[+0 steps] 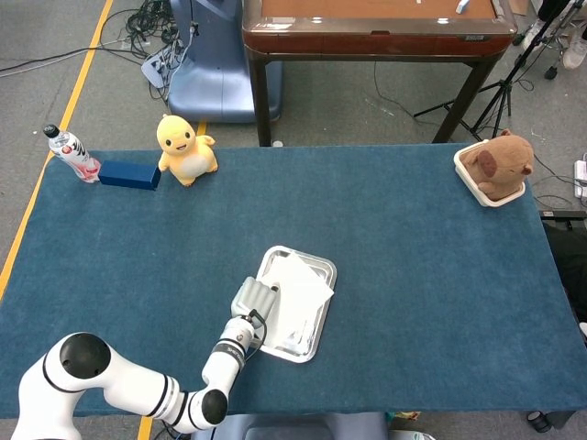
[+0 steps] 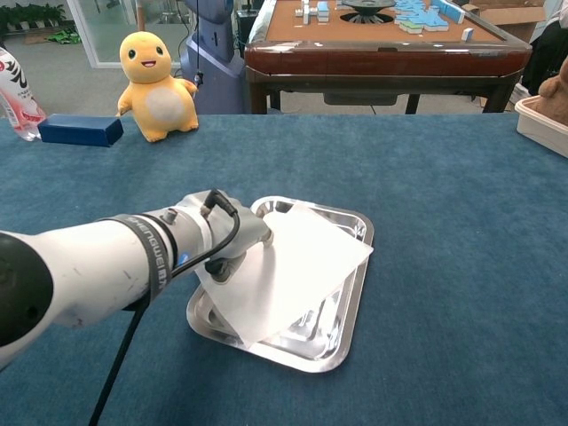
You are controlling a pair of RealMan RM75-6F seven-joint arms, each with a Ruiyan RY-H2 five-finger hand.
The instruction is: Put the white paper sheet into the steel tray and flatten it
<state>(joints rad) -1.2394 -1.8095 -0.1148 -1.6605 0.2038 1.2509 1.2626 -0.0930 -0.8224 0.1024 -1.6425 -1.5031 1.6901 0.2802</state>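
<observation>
The white paper sheet [image 2: 288, 271] lies skewed inside the rectangular steel tray [image 2: 348, 312], resting on the tray's raised rims rather than flat on its floor; one corner juts just over the tray's right rim, another points toward the near edge, and bare polished metal shows along the tray's near right side and at its far corners. In the head view the same sheet [image 1: 298, 293] covers most of the tray [image 1: 310, 345], which sits on the blue cloth-covered table [image 1: 413, 275] a little left of centre and close to the near edge. To the right of the tray the cloth runs open as far as the white rectangular tub [image 1: 477, 188] at the far right corner, which holds a brown plush bear [image 1: 500, 162]. Along the far left edge stand a yellow plush duck-like toy [image 1: 186, 148], a dark blue rectangular box [image 1: 129, 174] just beside it, and a clear plastic bottle with a pink label [image 1: 71, 153] at the corner. The left hand [image 2: 232, 246] reaches in from the near left over the tray's left rim, its fingers curled down with the tips pressing on the left part of the sheet; whether it pinches the paper or only presses on it cannot be told. The right hand is out of sight in both views.
</observation>
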